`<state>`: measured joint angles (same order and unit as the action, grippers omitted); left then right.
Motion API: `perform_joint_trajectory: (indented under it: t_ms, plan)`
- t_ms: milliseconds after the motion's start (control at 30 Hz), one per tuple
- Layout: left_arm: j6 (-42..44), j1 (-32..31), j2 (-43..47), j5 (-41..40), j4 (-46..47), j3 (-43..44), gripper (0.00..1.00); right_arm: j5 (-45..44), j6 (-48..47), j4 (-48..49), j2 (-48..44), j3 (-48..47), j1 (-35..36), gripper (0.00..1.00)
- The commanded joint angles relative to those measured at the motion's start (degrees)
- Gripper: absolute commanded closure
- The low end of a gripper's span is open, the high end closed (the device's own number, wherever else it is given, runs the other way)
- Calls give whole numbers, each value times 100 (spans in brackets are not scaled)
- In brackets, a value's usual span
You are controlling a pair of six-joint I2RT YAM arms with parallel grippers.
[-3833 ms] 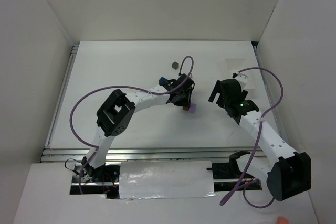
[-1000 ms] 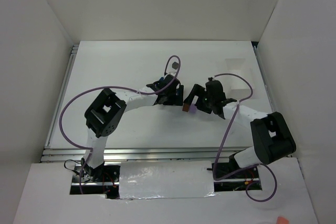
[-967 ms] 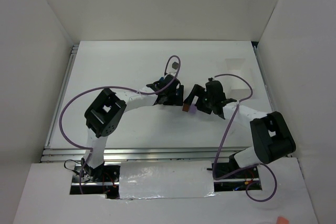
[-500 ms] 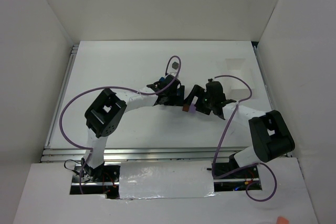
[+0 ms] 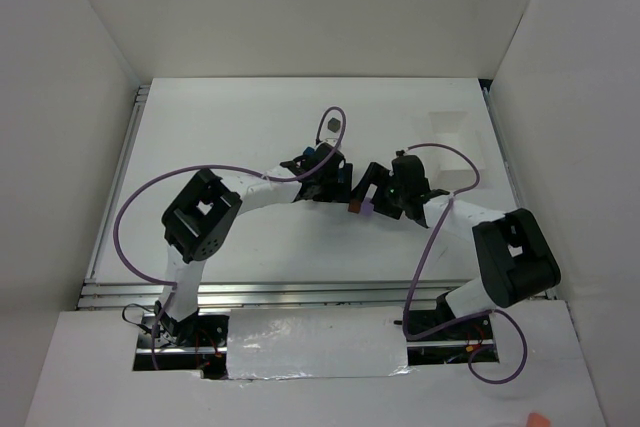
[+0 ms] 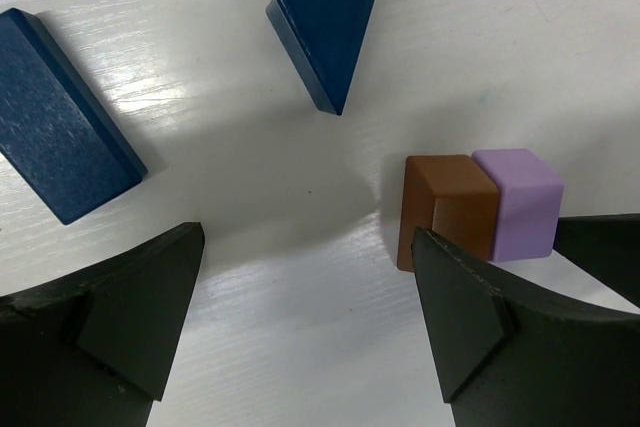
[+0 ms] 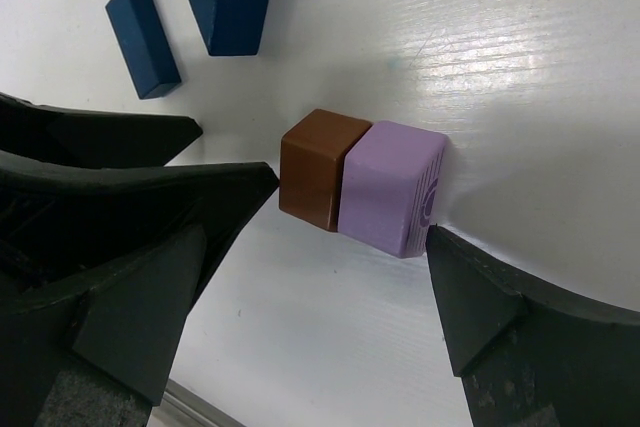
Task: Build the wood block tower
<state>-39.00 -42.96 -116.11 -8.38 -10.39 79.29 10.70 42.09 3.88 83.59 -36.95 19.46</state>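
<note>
On the worktop (image 5: 220,127), only the brown block (image 7: 318,179) and lavender block (image 7: 390,187) stood touching; blue blocks (image 6: 60,127) lay unstacked, and left gripper (image 6: 305,272) and right gripper (image 7: 315,247) gaped empty.

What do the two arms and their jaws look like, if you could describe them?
The left arm and right arm both have white tubular links joined by blocky black joint housings. A thin purple cable loops loosely beside each. The jaws are matte black, broad tapering wedges.
</note>
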Motion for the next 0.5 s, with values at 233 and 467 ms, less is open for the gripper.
perform_joint_trajectory:
  t_ms: [233, 467]
  plan:
    - [42, -125, -271, 249, -77, 122, 1, -50, -227, 403, 149, -137, -4, 0]
    - [95, -134, -368, 249, -121, 280, 1, -243, -385, 403, 184, -225, 75, 0]
